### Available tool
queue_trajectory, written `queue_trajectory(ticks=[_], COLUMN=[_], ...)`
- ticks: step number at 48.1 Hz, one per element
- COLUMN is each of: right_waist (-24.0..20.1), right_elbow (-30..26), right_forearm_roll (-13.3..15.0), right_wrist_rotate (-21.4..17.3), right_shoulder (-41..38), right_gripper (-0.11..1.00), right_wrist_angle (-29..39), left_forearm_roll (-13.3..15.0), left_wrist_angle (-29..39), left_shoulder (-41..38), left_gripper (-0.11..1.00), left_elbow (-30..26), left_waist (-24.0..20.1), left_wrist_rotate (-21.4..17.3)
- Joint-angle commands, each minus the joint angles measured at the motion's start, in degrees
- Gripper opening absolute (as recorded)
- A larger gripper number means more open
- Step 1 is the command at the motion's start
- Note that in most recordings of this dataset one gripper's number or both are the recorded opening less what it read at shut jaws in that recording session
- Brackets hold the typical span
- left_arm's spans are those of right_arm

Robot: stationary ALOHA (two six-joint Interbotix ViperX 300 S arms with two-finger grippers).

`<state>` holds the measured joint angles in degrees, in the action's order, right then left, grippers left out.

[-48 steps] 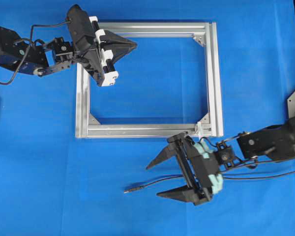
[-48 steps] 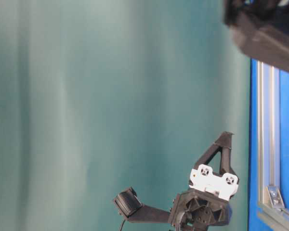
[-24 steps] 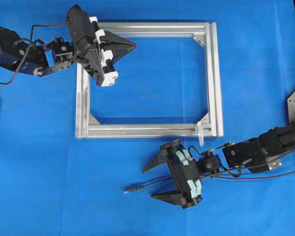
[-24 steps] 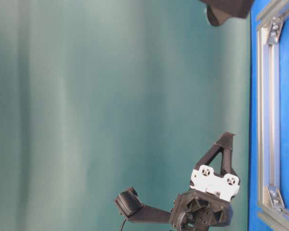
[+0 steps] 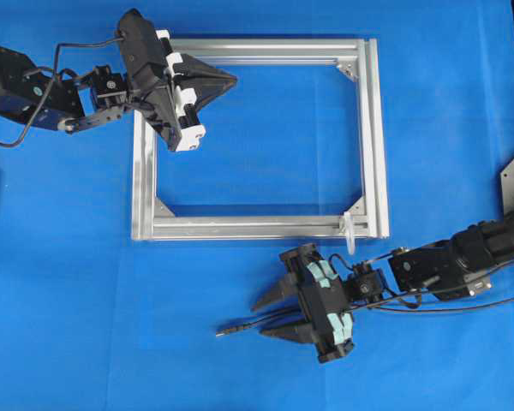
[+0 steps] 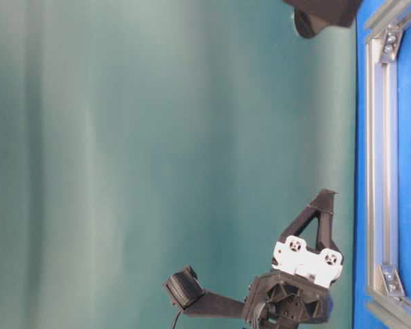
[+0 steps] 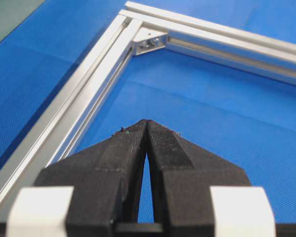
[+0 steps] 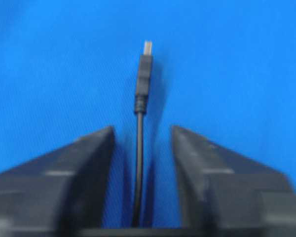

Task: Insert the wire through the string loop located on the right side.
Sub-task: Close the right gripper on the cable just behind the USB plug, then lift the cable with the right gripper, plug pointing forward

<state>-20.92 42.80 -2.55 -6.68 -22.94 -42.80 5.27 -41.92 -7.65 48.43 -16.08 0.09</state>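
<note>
Count from overhead: one silver frame, one wire, one string loop, four corner brackets, and my two grippers.

- Both arms are matte black, with thin black cables looping along their links.
- The left pincer has triangular black fingers on a white plastic rail block with dark screw holes.
- The right pincer has the same black wedge fingers, with pale teal patches on its body.

Left claw closed, silver frame beyond
</note>
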Motion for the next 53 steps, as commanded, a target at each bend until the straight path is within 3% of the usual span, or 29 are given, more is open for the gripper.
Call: queue_trajectory(ticks=[1,5,9,31,53], right_waist=[-0.09,-0.18,-0.09,-0.18,-0.09], right_elbow=[0.09,0.35,0.35,0.35,-1.49], right_forearm_roll=[0.0,0.09,0.18,0.18,0.18], right_wrist_rotate=[0.18,0.18,0.18,0.0,0.53], right_shoulder=[1.58,1.85,1.93,5.71,16.26], right_gripper=[0.19,0.03,-0.04,-0.04,-0.04], right_wrist_angle=[-0.53,-0.53,-0.53,1.23,13.89], left_forearm_roll=[-0.18,-0.09,-0.18,-0.18,-0.18], left_wrist_angle=[-0.26,-0.26,-0.26,-0.26,-0.26], left_shoulder=[1.76,1.85,1.85,1.76,1.85], left_gripper=[0.0,0.0,0.0,0.0,0.0], left_elbow=[-0.44,-0.44,-0.35,-0.44,-0.44], left_waist=[-0.26,-0.35,-0.44,-0.53,-0.53], left_wrist_rotate=[-0.09,-0.09,-0.09,-0.09,-0.09])
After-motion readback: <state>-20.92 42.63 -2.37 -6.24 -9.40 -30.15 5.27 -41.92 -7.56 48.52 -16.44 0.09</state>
